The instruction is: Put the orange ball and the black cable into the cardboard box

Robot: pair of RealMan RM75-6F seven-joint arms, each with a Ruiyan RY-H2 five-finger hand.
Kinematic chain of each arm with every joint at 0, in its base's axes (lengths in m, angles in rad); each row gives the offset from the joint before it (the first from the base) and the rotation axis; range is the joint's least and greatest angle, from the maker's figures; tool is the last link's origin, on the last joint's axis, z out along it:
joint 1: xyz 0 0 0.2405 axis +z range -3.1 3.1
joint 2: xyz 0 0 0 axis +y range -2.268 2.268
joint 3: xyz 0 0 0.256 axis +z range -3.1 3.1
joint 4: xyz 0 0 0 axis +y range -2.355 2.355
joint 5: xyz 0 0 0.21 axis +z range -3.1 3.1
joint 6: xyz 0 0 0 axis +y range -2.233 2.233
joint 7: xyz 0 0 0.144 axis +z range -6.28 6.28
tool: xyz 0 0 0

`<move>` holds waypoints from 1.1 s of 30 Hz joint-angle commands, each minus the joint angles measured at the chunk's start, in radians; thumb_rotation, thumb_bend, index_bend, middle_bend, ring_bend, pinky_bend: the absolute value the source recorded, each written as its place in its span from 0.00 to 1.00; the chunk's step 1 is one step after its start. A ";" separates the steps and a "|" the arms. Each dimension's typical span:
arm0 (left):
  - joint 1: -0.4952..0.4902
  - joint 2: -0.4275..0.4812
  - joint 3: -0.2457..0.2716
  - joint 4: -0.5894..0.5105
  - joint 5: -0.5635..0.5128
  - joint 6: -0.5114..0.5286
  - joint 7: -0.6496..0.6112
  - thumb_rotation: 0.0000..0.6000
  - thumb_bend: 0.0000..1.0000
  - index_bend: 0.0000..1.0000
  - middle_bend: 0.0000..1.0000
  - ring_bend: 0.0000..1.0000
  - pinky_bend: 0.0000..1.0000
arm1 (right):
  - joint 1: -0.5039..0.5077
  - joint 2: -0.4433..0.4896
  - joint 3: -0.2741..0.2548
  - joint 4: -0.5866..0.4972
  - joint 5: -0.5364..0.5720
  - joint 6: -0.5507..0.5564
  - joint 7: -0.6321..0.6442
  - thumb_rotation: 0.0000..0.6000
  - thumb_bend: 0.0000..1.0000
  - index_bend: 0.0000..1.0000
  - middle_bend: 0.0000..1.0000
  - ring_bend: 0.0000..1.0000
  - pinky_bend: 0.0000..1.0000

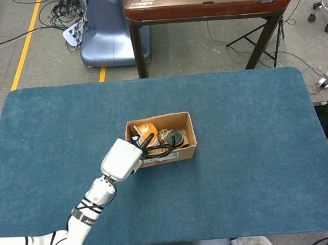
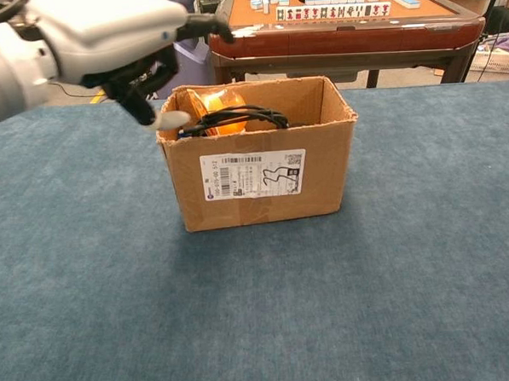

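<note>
— Cable point(image 2: 238, 117) and orange ball point(image 2: 211, 103)?
— Both inside the cardboard box point(image 2: 263, 186), cable just behind its front rim.
— Left hand point(image 2: 110, 40)?
— Beside the box's left corner, fingers spread, holding nothing.

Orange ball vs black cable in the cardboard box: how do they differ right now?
The round orange ball sits low at the left end of the brown cardboard box; the thin looped black cable lies higher, near the rim. The ball is one smooth, glossy, bright body; the cable is dark strands draped across and in front of it. Both are inside the box, and the left hand holds neither.
</note>
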 commanded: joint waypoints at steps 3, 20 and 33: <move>0.072 0.077 0.064 -0.062 0.005 0.075 0.032 1.00 0.26 0.13 0.79 0.73 0.92 | 0.005 -0.003 -0.001 -0.005 0.000 -0.009 -0.018 1.00 0.10 0.25 0.37 0.29 0.29; 0.362 0.232 0.256 -0.036 0.151 0.272 -0.149 1.00 0.26 0.21 0.66 0.66 0.89 | 0.041 -0.027 0.005 -0.034 0.042 -0.088 -0.145 1.00 0.10 0.25 0.37 0.29 0.29; 0.564 0.182 0.322 0.229 0.331 0.376 -0.453 1.00 0.26 0.27 0.45 0.47 0.70 | 0.106 -0.071 0.014 -0.037 0.105 -0.218 -0.268 1.00 0.10 0.25 0.37 0.29 0.29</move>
